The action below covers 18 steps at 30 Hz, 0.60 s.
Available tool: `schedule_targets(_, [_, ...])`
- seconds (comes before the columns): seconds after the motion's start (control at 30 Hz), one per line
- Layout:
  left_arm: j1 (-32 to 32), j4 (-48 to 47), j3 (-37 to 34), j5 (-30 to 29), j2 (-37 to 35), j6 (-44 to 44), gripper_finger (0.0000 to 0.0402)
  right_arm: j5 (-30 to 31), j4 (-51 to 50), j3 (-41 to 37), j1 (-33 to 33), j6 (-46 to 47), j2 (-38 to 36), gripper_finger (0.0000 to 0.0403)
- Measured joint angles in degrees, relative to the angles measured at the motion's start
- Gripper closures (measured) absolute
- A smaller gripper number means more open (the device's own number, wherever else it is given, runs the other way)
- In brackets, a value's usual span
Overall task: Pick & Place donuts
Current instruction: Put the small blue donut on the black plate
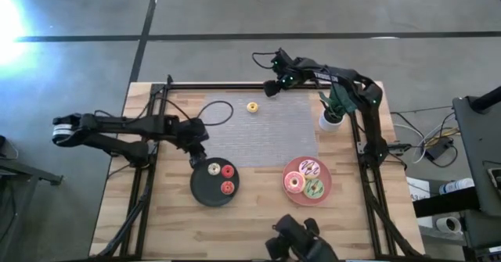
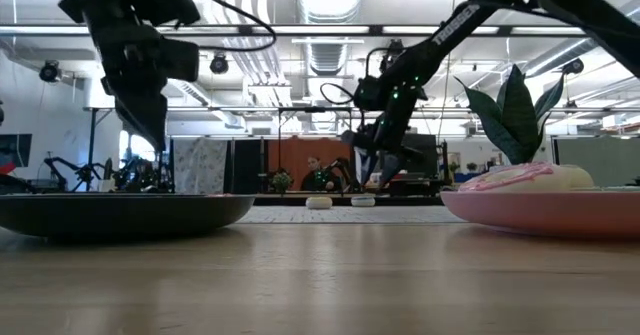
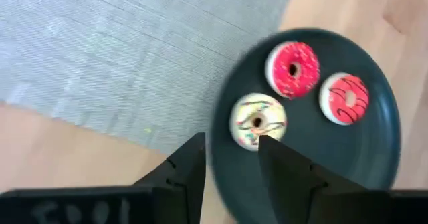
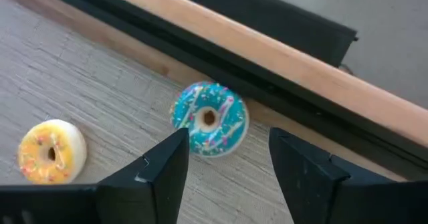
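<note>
On the round dark plate (image 1: 205, 193) lie three tiny donuts: a white sprinkled one (image 3: 257, 120) and two red ones (image 3: 293, 69) (image 3: 343, 98). My left gripper (image 1: 197, 154) (image 3: 231, 160) hangs open over the plate's left rim, just short of the white donut. A yellow tiny donut (image 1: 252, 106) (image 4: 51, 152) and a blue sprinkled one (image 4: 209, 118) lie flat on the grey mat. My right gripper (image 1: 272, 88) (image 4: 227, 160) is open above the blue donut, at the mat's far edge. Three larger donuts (image 1: 305, 177) lie on the pink plate (image 1: 288, 168).
A plant in a white pot (image 1: 332, 115) stands at the mat's right side, under the right arm. A black frame rail (image 4: 281, 93) runs along the table's far edge just beyond the blue donut. A dark arm part (image 1: 297, 238) sits at the near edge.
</note>
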Motion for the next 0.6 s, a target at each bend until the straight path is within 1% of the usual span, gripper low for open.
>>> schedule_targets(0.17, [1.85, -1.11, 0.02, -3.24, -4.30, -0.68, 0.0289, -2.93, -3.46, 4.96, -0.74, -1.52, 5.10, 0.0204])
schedule_targets(0.37, [4.69, -1.19, 0.02, -3.83, -7.97, -3.06, 0.0289, -2.15, -8.29, 12.32, -0.81, -3.70, 10.14, 0.0216])
schedule_targets(0.6, [5.25, -1.68, 0.02, -5.18, -10.16, -3.17, 0.0289, -1.13, -14.35, 19.24, -0.85, -5.21, 13.76, 0.0247])
